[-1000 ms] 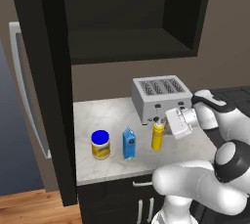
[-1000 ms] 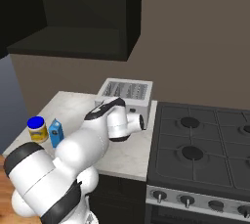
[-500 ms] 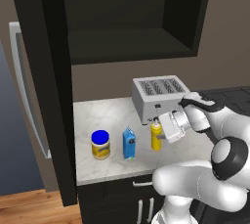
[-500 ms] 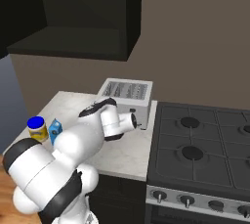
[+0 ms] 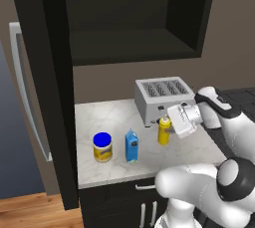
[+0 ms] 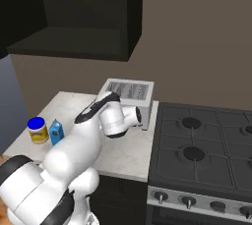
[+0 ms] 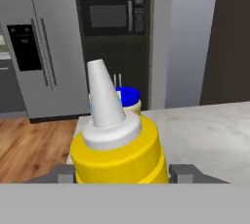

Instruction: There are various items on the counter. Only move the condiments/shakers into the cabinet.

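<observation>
Just above the white marble table [image 5: 114,117], seen from the left base camera, a yellow squeeze bottle [image 5: 163,131] is held upright in front of a silver toaster [image 5: 162,99], and our gripper [image 5: 172,125] reaches in from the right, level with the bottle's upper part and right against it. The bottle's long axis is vertical, while the gripper points sideways at it, so the approach is from the bottle's right side. To the left along the table stand a small blue carton [image 5: 131,146] and then a blue-lidded jar [image 5: 102,147], both well apart from the gripper. Above hangs the dark wall cabinet [image 5: 134,48], its shelf open to us. From the right base camera, our arm bends across the table in front of the toaster [image 6: 129,94] and hides the bottle; the jar [image 6: 37,130] and carton [image 6: 56,131] sit near the table's left end, far from a black stove [image 6: 206,155]. In the hand camera, the squeeze bottle [image 7: 117,152] sits dead centre and very close, its white nozzle up, with one grey finger [image 7: 188,173] on each side of it. The fingers bracket the bottle and hold it.
</observation>
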Controlling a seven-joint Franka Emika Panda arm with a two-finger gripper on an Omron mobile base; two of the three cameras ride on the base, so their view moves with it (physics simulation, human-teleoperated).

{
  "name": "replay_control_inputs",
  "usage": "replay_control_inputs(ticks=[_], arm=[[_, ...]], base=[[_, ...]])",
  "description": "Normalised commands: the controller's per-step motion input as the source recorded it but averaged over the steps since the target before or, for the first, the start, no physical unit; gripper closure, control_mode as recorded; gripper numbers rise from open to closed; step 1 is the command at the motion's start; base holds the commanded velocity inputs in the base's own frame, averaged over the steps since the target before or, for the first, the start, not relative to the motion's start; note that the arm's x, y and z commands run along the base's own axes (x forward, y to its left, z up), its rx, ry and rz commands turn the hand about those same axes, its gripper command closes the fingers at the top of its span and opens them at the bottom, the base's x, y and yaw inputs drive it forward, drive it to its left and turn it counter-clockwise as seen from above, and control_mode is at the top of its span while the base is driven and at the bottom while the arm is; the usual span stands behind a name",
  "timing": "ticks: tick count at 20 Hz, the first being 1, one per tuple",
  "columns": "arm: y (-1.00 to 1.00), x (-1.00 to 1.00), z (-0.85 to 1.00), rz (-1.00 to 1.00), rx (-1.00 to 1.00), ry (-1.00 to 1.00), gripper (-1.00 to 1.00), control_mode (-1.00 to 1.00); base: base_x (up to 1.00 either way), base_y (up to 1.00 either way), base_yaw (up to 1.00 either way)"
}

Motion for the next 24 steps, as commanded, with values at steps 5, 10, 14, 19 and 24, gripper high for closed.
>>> replay_control_inputs(ticks=[5,10,14,19,24], arm=[[-0.01,-0.43,1.0,-0.18,0.04,-0.07,1.0,-1.0],[0.0,-0.28,1.0,-0.37,0.01,-0.2,1.0,-1.0],[0.0,-0.14,1.0,-0.35,0.0,-0.19,1.0,-1.0],[0.06,0.0,1.0,-0.26,0.07,-0.05,1.0,-1.0],[0.03,-0.01,1.0,-0.04,0.19,0.23,1.0,-1.0]], base=[[0.0,0.0,0.0],[0.0,0.0,0.0],[0.0,0.0,0.0],[0.0,0.0,0.0],[0.0,0.0,0.0]])
